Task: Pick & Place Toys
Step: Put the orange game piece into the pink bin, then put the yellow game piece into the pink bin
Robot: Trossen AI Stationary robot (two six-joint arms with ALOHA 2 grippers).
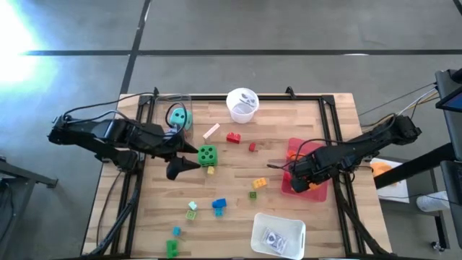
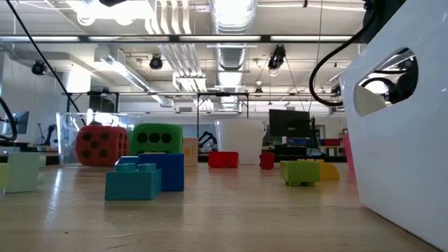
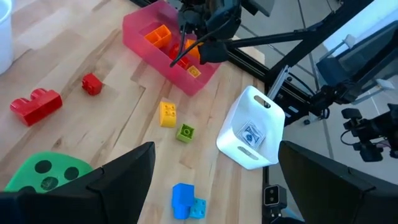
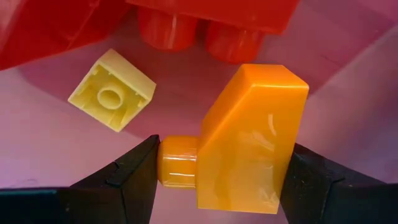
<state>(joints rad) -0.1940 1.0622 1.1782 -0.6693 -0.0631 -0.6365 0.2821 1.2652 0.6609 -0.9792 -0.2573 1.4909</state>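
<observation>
My right gripper (image 4: 221, 168) reaches down into the pink bin (image 1: 319, 193) at the table's right and is shut on an orange brick (image 4: 249, 137). A pale yellow brick (image 4: 112, 90) and a red brick (image 4: 211, 22) lie in the bin beside it. My left gripper (image 1: 189, 160) hovers open at the table's left, just left of the green die (image 1: 207, 154), with nothing between its fingers (image 3: 124, 171). A teal die (image 1: 179, 118) sits at the far left. Loose bricks lie across the middle of the table. My right gripper pinches the orange brick between its two fingers, one on a stud (image 4: 177, 163) and the other on the opposite face (image 4: 280, 168). The fingers come from above, pointing steeply down. The brick sits tilted inside the bin; I cannot tell whether it touches the floor.
A white cup (image 1: 242, 103) stands at the far edge and a white tray (image 1: 278, 232) at the near edge. Red bricks (image 1: 233, 137), a yellow brick (image 1: 260, 183), a green one (image 1: 253, 194) and a blue one (image 1: 219, 205) lie between the arms.
</observation>
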